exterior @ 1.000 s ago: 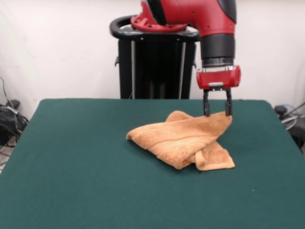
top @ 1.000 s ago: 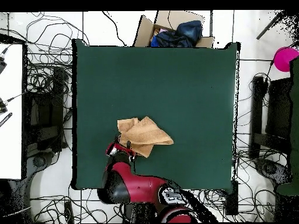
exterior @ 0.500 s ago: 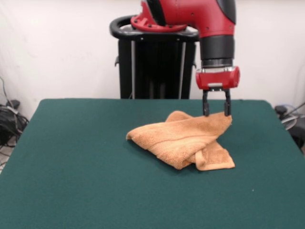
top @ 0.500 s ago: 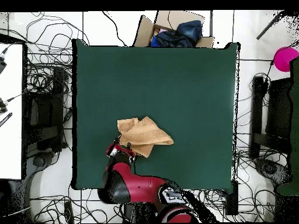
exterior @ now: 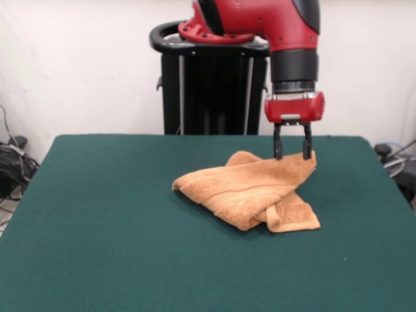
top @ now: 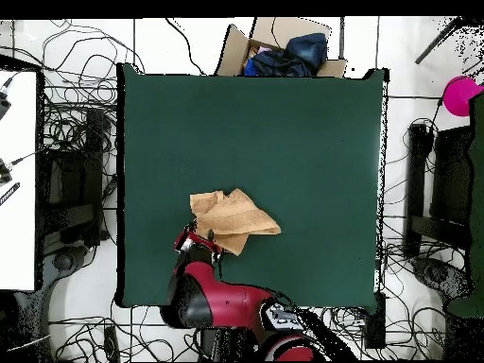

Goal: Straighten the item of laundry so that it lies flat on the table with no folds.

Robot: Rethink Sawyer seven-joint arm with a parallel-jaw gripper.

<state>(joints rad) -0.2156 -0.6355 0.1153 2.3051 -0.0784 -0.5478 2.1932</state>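
The orange-tan towel (exterior: 250,188) lies crumpled and folded over itself on the dark green table (exterior: 97,227), right of the middle; in the overhead view the towel (top: 232,219) is near the table's (top: 284,142) edge by the robot. My gripper (exterior: 291,156) hangs from the red arm straight over the towel's raised far right corner. Its two fingers stand apart, with the tips level with the towel's top edge. It holds nothing that I can see. In the overhead view the gripper (top: 196,238) sits at the towel's lower left corner.
The black pedestal (exterior: 211,84) stands behind the table's far edge. A cardboard box with dark blue cloth (top: 284,52) sits beyond the opposite edge. A pink object (top: 460,95) and many cables lie on the floor around the table.
My gripper has shifted slightly to the left in the front view, still open over the towel's corner. The towel has not moved.
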